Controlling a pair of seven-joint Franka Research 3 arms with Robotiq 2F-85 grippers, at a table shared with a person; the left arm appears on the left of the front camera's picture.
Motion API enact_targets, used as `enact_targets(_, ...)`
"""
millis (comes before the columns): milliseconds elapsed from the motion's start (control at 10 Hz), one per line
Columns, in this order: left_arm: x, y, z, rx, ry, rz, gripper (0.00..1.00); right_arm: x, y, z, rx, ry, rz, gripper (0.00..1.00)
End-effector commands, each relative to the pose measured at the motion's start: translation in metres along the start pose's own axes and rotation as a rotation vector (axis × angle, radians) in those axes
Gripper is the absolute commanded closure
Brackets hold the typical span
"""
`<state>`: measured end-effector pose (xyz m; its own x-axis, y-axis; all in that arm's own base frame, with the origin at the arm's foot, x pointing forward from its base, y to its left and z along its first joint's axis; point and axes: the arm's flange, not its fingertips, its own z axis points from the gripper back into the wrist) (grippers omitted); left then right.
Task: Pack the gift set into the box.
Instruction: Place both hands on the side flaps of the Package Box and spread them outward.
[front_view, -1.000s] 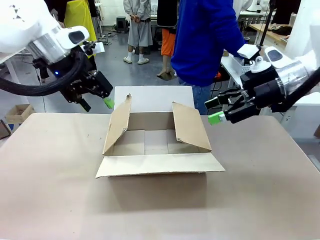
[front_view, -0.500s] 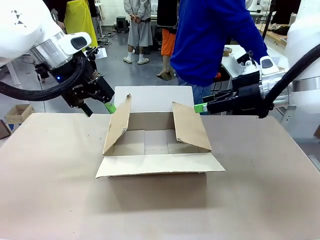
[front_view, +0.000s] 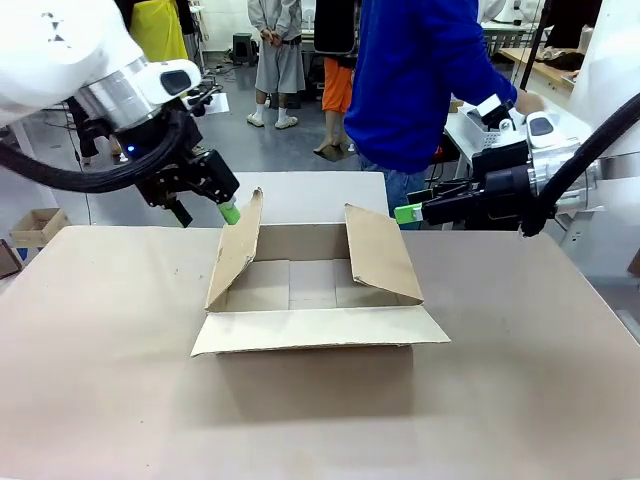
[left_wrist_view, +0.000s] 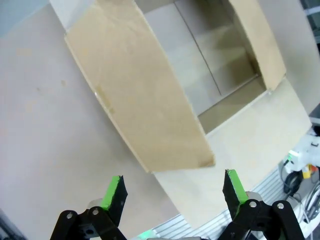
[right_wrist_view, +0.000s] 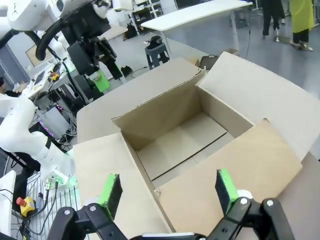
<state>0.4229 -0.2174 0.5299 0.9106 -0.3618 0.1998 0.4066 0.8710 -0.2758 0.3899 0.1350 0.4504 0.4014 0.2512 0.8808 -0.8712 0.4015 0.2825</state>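
Brown corrugated box (front_view: 318, 290) at frame centre on tan table (front_view: 100, 350), flaps raised and folded outward. Upper left, left gripper (front_view: 227, 212) just beside left flap (front_view: 236, 248), spread wide. Right of centre, right gripper (front_view: 405, 213) near right flap (front_view: 380, 250), likewise released.

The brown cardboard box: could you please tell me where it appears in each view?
Front view: box at the centre of the table, flaps open.
Left wrist view: upper half, raised flap nearest.
Right wrist view: centre, open interior facing the camera.
Shared landmark: the floor seam inside it.
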Motion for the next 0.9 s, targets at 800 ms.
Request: enact_targets(800,0.064,-0.021,-0.101,0.505,-0.022,0.464,0.00,0.001,0.000,0.002,0.002,0.003,0.011,0.00)
